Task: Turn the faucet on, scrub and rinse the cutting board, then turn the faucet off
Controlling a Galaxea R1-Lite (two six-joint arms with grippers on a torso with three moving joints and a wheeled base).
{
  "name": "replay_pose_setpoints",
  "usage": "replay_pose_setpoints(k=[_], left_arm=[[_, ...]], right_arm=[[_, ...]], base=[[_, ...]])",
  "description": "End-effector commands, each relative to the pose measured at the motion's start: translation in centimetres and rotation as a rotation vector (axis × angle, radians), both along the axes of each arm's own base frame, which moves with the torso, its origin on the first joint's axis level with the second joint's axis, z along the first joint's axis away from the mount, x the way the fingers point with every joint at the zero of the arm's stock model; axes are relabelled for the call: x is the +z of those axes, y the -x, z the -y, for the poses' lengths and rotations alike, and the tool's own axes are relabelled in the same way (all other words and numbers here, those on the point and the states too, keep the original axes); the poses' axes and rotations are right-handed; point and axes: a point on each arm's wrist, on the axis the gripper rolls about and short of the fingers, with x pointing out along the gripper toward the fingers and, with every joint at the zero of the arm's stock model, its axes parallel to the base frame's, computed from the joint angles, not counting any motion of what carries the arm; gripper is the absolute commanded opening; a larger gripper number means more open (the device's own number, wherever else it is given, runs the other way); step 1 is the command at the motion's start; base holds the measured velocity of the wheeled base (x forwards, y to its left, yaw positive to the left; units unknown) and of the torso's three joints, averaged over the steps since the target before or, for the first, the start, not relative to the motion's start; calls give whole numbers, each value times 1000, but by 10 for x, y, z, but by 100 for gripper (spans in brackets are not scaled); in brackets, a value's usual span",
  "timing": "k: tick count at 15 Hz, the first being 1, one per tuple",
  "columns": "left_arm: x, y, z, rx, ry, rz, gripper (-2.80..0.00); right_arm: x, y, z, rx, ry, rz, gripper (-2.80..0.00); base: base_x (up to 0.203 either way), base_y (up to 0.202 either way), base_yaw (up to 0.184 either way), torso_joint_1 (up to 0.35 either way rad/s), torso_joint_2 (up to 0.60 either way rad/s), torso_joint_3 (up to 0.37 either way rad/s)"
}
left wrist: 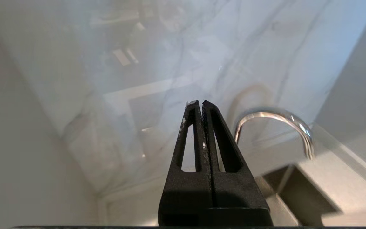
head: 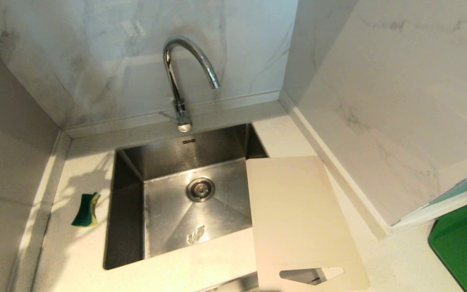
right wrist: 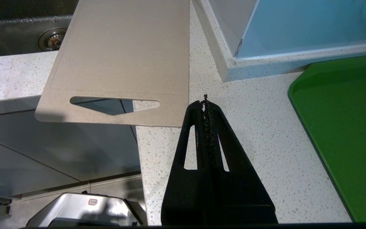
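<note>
Pressed together and empty, the right gripper (right wrist: 204, 101) hangs over the countertop (right wrist: 259, 133), just beside the cutting board (right wrist: 122, 60), which lies at four o'clock of the sink (head: 176, 211), overhanging its rim. Likewise pinched flat on nothing, the left gripper (left wrist: 199, 103) is raised with the faucet (left wrist: 275, 127) at its three o'clock.
</note>
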Motion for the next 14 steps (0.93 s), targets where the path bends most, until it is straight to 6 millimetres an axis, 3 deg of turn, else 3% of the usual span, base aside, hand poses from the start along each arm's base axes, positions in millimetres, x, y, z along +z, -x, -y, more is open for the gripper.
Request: replay_pose_setpoints(k=[1, 7, 9, 14], left_arm=[[-20, 65, 1, 9, -18, 35, -280], [-135, 132, 1, 54, 1, -113, -280], [-175, 143, 0, 83, 29, -181, -280], [-273, 146, -1, 130, 92, -338, -280]], right_arm=[[0, 0, 0, 1, 1, -1, -280], [0, 0, 0, -4, -2, -1, -280], [0, 0, 0, -4, -2, -1, -280], [0, 0, 0, -4, -2, -1, -280]], base=[[0, 0, 0, 0, 0, 0], [0, 0, 0, 0, 0, 0], [0, 0, 0, 0, 0, 0], [0, 0, 0, 0, 0, 0]])
